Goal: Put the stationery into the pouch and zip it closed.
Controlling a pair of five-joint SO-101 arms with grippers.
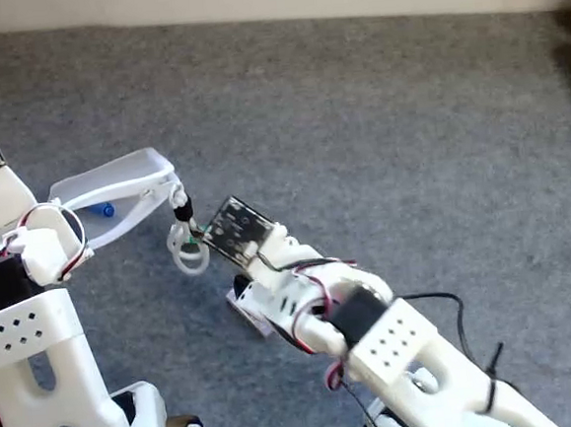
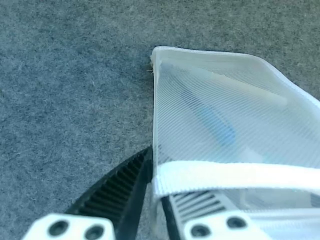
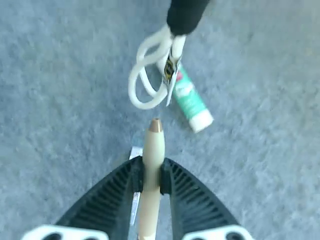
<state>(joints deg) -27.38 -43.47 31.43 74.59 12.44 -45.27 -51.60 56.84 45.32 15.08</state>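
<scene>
The translucent mesh pouch (image 1: 116, 190) is held up off the grey carpet at one end by my left gripper (image 2: 157, 172), which is shut on its white hem. Inside the pouch (image 2: 235, 115) lie a blue pen (image 2: 216, 126) and a pale stick (image 2: 245, 86). A black zip pull with white cord loops (image 1: 185, 249) hangs from the pouch's free end. My right gripper (image 3: 150, 175) is shut on a cream pen (image 3: 151, 150) whose tip points at the loops (image 3: 146, 75), a short gap away. A green-and-white tube (image 3: 192, 101) lies on the carpet just beyond the loops.
Grey carpet (image 1: 387, 116) stretches open to the back and right. The right arm (image 1: 374, 330) crosses the lower middle, its camera board (image 1: 235, 227) close to the pouch's zip end. The left arm's white base (image 1: 40, 361) fills the lower left.
</scene>
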